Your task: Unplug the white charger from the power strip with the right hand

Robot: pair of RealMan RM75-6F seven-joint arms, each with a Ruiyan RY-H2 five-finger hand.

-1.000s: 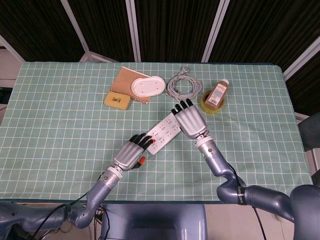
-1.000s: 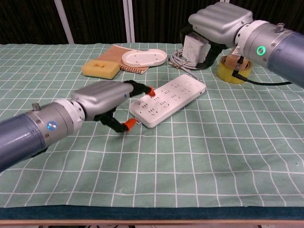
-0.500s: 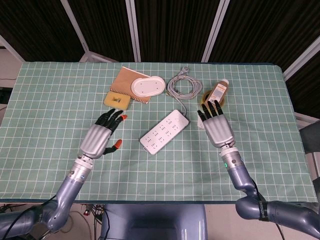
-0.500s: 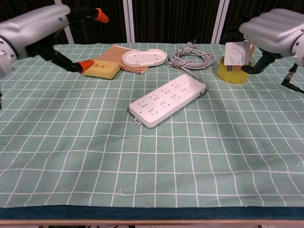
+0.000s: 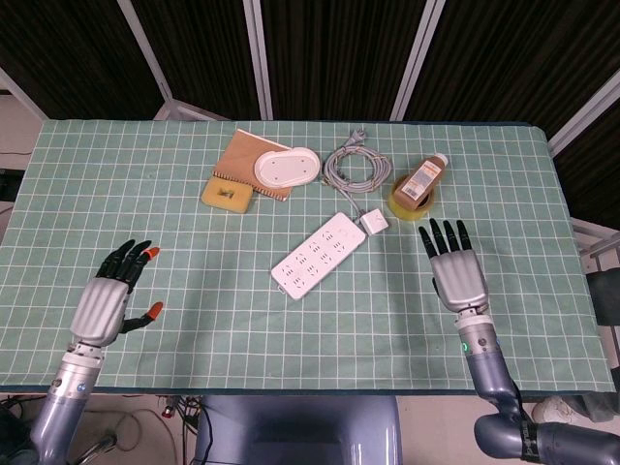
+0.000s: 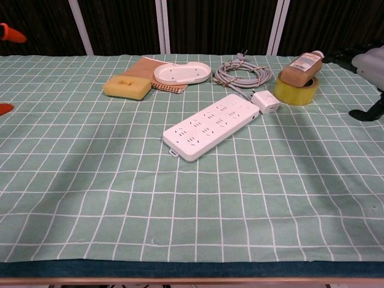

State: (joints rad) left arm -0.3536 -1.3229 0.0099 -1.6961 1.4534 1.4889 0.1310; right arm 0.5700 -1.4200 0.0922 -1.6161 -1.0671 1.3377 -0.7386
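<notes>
The white power strip [image 5: 320, 256] [image 6: 211, 125] lies diagonally in the middle of the green checked cloth. The white charger [image 5: 374, 224] [image 6: 266, 101] lies on the cloth just off the strip's far right end, out of its sockets. My right hand [image 5: 455, 272] hovers to the right of the strip, fingers spread and holding nothing; the chest view shows only its edge [image 6: 367, 63]. My left hand [image 5: 113, 298] is far out at the front left, fingers apart and empty, with only orange fingertips [image 6: 11, 32] showing in the chest view.
A coiled grey cable [image 5: 355, 167] lies behind the strip. A brown bottle [image 5: 422, 178] rests on a yellow tape roll [image 6: 295, 92] at the back right. A white oval dish [image 5: 286, 168] on a notebook and a yellow sponge [image 5: 226, 194] sit at the back left.
The right hand has let go of the charger, which now lies by the strip's end, and drawn back to the right. The left hand has pulled away to the front left.
</notes>
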